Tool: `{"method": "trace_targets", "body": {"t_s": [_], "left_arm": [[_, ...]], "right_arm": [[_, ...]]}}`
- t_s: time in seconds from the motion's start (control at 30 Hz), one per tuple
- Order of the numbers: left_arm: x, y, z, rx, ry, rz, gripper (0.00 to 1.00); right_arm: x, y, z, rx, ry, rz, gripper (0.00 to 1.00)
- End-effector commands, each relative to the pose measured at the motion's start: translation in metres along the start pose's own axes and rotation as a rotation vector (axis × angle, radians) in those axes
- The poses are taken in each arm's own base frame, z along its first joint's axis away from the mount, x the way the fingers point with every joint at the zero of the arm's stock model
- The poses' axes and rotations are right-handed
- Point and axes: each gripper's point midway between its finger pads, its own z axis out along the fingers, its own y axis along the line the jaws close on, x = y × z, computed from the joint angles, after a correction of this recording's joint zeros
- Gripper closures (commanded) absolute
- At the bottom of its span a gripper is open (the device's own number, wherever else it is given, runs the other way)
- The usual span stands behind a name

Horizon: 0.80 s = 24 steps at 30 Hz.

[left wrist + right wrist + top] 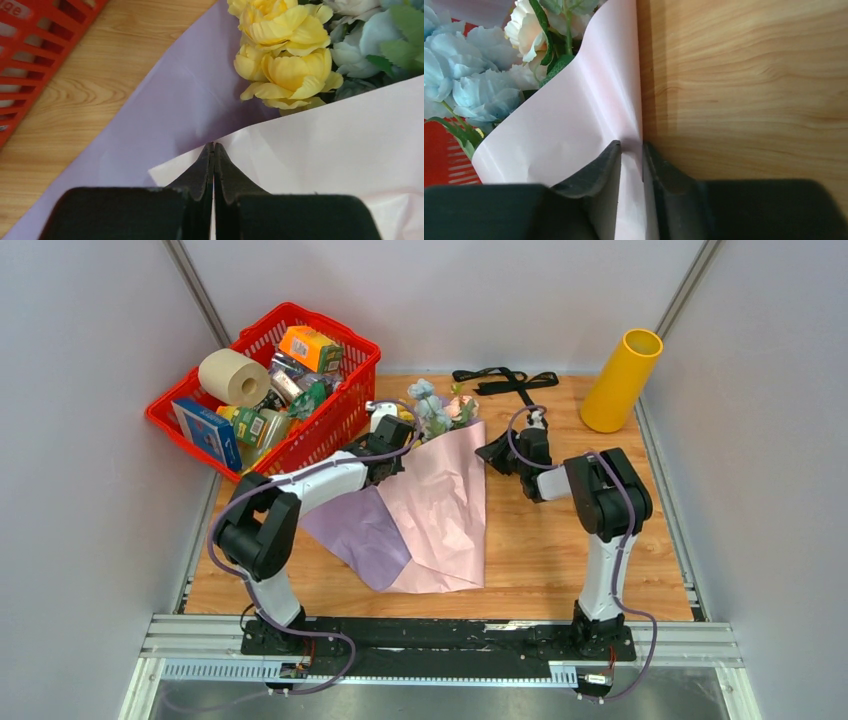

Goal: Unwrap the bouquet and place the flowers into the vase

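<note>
Looking down on wooden worktop (pixel 560 550) boxed by grey walls, with cluttered red basket (pixel 330 430) sitting at upper left. Working through the unwrapping step: finding wrapping paper (pixel 445 510) lying loosened across frame centre, pink over lilac. Seeing vase (pixel 620 380) standing upright at upper right, well apart from the paper. Finding flowers (pixel 440 405) bunched at the paper's upper end, just beside the basket, and black ribbon (pixel 505 382) lying loose at upper centre. Pinching the pink sheet's left edge with left pincer (pixel 214 150), fingers pressed together. Straddling the right edge with right pincer (pixel 631 150), fingers slightly parted, paper running between them. Judging next: probably needing to close on that edge, draw both edges apart and bare the stems before lifting any toward the vase.
</note>
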Motion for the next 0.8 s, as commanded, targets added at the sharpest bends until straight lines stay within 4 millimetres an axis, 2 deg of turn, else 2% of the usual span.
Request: {"method": "trace_targets", "body": {"t_s": [0.0,0.07,0.1,0.2,0.27,0.3,0.33,0.37,0.4,0.43,0.47,0.53,0.57,0.7,0.77], "left_arm": [[-0.027,0.000,-0.032,0.053,-0.044,0.012,1.00],[-0.032,0.003,-0.051,0.086,-0.060,-0.002,0.99],[-0.038,0.005,-0.065,0.109,-0.081,-0.015,0.98],[-0.031,0.005,-0.090,0.191,-0.050,-0.035,0.87],[-0.028,0.007,-0.109,0.255,-0.032,-0.066,0.83],[-0.018,0.014,-0.109,0.256,-0.006,-0.077,0.81],[-0.013,0.013,-0.116,0.298,0.014,-0.101,0.76],[-0.005,0.024,-0.114,0.290,0.035,-0.122,0.72],[0.000,0.024,-0.121,0.323,0.056,-0.150,0.64],[0.008,0.034,-0.119,0.313,0.077,-0.175,0.63],[0.010,0.038,-0.126,0.328,0.080,-0.201,0.61],[0.026,0.050,-0.127,0.314,0.083,-0.217,0.56],[0.027,0.052,-0.128,0.313,0.073,-0.214,0.52],[0.044,0.072,-0.131,0.259,0.081,-0.234,0.48],[0.051,0.093,-0.127,0.155,0.093,-0.305,0.48]], "right_arm": [[-0.041,0.029,-0.016,0.032,-0.080,-0.118,0.63],[-0.051,0.035,-0.030,0.074,-0.087,-0.211,0.50],[-0.053,0.037,-0.037,0.094,-0.079,-0.247,0.48],[-0.057,0.050,-0.055,0.123,-0.066,-0.353,0.41],[-0.042,0.067,-0.064,0.113,-0.044,-0.420,0.41],[-0.034,0.077,-0.070,0.103,-0.039,-0.447,0.40],[-0.028,0.081,-0.075,0.107,-0.033,-0.462,0.40],[-0.015,0.091,-0.080,0.090,-0.018,-0.482,0.39],[-0.006,0.099,-0.084,0.089,-0.026,-0.511,0.39],[0.004,0.109,-0.088,0.076,-0.030,-0.536,0.39],[0.019,0.120,-0.091,0.056,-0.021,-0.562,0.39],[0.052,0.143,-0.095,-0.019,0.020,-0.608,0.38],[0.069,0.151,-0.097,-0.039,0.040,-0.621,0.37],[0.123,0.169,-0.099,-0.068,0.057,-0.677,0.37],[0.153,0.174,-0.097,-0.098,0.078,-0.713,0.34]]}}
